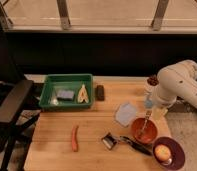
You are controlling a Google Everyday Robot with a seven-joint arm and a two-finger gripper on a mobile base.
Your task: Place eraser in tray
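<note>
The eraser [99, 92], a small dark block, lies on the wooden table just right of the tray, close to its right wall. The green tray [47, 92] sits at the table's back left and holds a grey-blue flat rectangle [65, 94] and a yellowish V-shaped piece [82, 94]. My white arm reaches in from the right. My gripper [150, 102] hangs at the arm's lower end above the table's right side, well to the right of the eraser. It stands open and holds nothing.
An orange carrot-like piece [74, 137] lies at the front left. A pale packet [125, 113], a brown bowl with a utensil [143, 130], a dark tool [118, 141] and a purple bowl with a yellow fruit [164, 152] crowd the right. A black chair [12, 107] stands left.
</note>
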